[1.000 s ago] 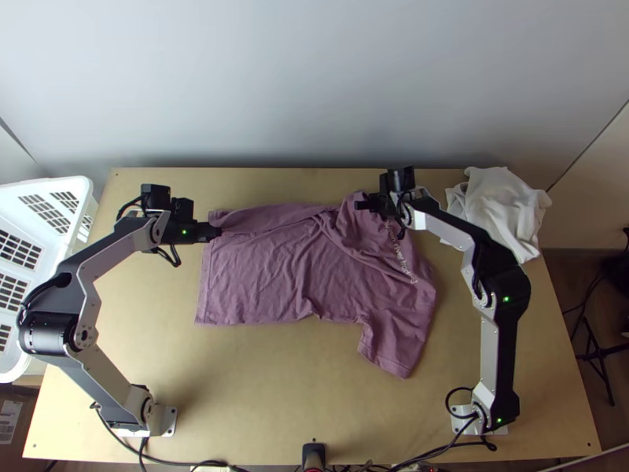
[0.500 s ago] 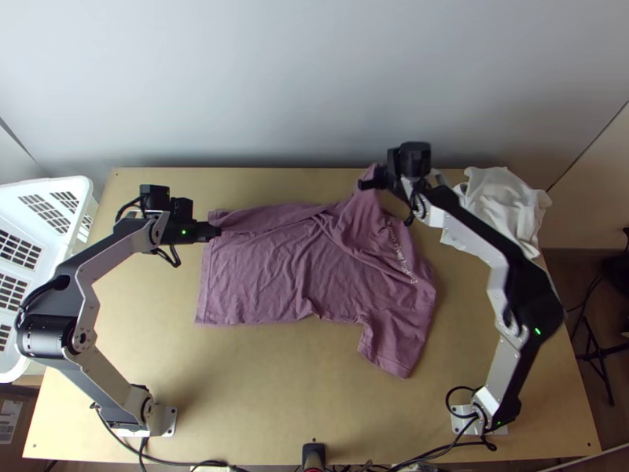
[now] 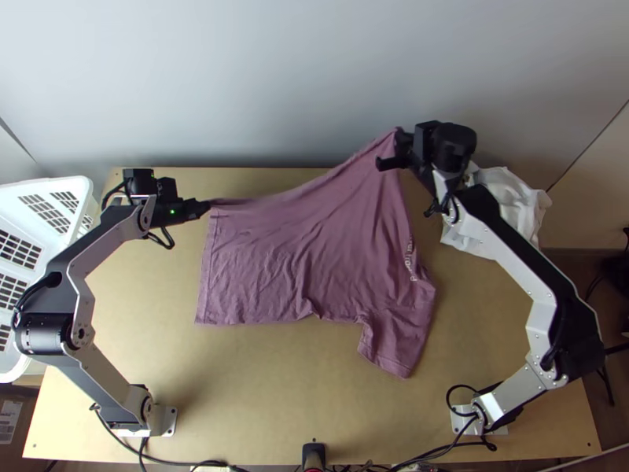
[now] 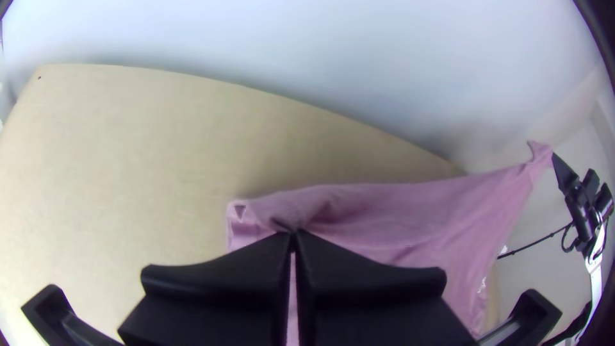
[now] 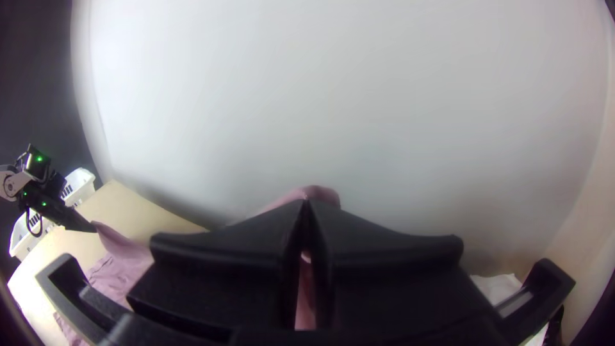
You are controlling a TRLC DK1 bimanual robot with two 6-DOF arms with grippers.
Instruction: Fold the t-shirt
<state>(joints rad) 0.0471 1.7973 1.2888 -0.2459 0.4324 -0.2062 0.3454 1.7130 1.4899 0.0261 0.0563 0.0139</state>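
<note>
Arms (image 3: 108,245) bowed outward, left fingers (image 3: 193,209) pinching t-shirt (image 3: 275,271); right fingers (image 3: 402,141) closed on its peak, held higher

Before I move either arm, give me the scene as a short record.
left hand: closed on the t-shirt near its far left corner
right hand: closed on the t-shirt's raised far right part
t-shirt: far edge stretched between both hands, near part on the table
white cloth: bunched, table's far right
basket: at the table's left edge
</note>
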